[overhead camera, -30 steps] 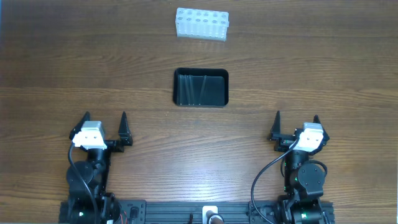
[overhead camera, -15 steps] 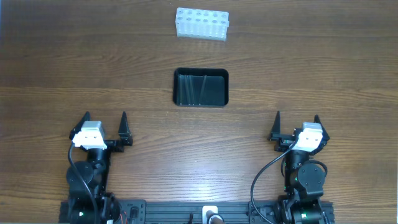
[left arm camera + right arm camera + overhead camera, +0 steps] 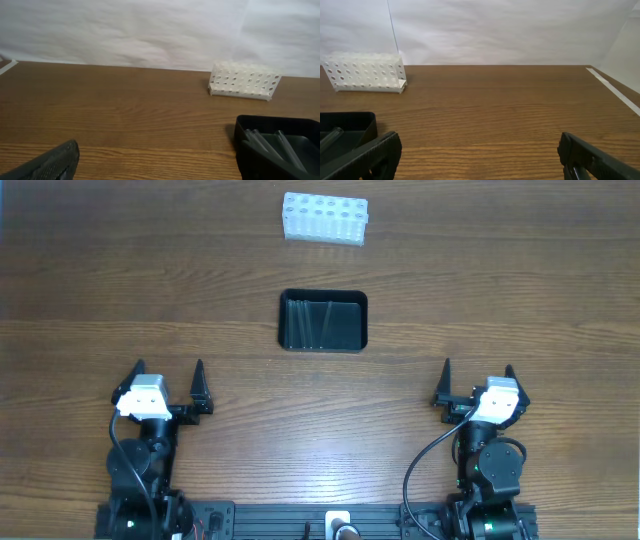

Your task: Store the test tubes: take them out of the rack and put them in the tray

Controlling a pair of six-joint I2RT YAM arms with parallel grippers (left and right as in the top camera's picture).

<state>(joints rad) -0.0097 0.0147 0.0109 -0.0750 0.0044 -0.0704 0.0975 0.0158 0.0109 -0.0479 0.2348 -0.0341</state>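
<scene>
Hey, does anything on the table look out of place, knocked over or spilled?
Nothing stands out. The rack stands upright, turned only slightly on the table, and the tubes lie flat inside the tray. Nothing is spilled.

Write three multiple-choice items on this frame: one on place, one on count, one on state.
1. Seen from the arm bases, the white perforated plastic rack stands:
A) beyond the black rectangular tray
B) between the tray and the bases
C) inside the tray

2. How many racks stand on the brown wooden table?
A) three
B) two
C) one

3. The left hand and right hand are:
A) both shut
B) both open and empty
C) left shut, right open

Answers:
1 A, since the top view shows the rack farther up the table than the tray, apart from it.
2 C, since a single rack shows in the top view and in both wrist views.
3 B, since each hand's fingers stand spread near its base with nothing between them.
</scene>
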